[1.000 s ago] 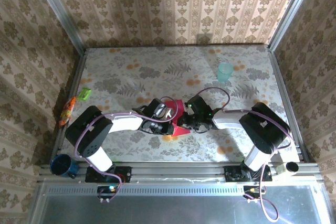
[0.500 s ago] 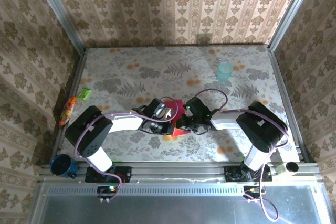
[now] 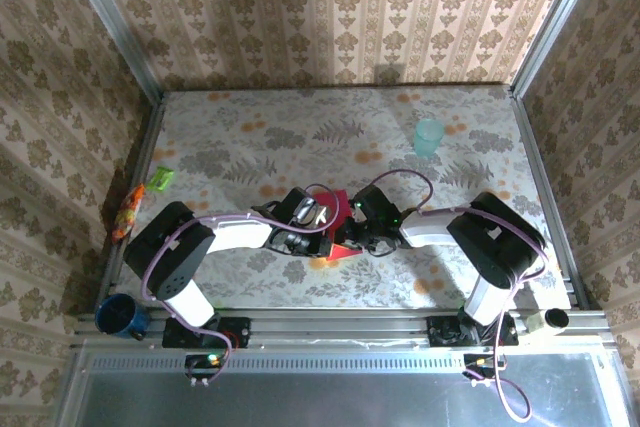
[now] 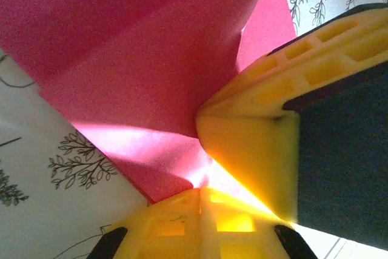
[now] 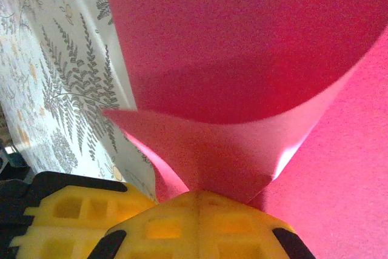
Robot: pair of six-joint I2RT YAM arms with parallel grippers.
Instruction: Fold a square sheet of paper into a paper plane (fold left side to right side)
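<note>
One sheet (image 3: 338,215) sits near the front middle of the bench (image 3: 300,127), held between the two arms and standing up in a curl, not lying flat. The left claw (image 4: 200,191) is closed tight on a folded edge of it. The right claw (image 5: 197,193) is likewise clamped shut on a curled flap, just beside the other. From above, the arms cover most of the paper, so I cannot tell which corners they hold. It looks thin, light and limp. It should crease readily, sag if released, and probably tear if the claws pull apart, so a shallow pinch at an edge suits it best. Also on the bench are one teal cup (image 3: 428,136), two packets (image 3: 161,179) and one blue mug (image 3: 118,314).
</note>
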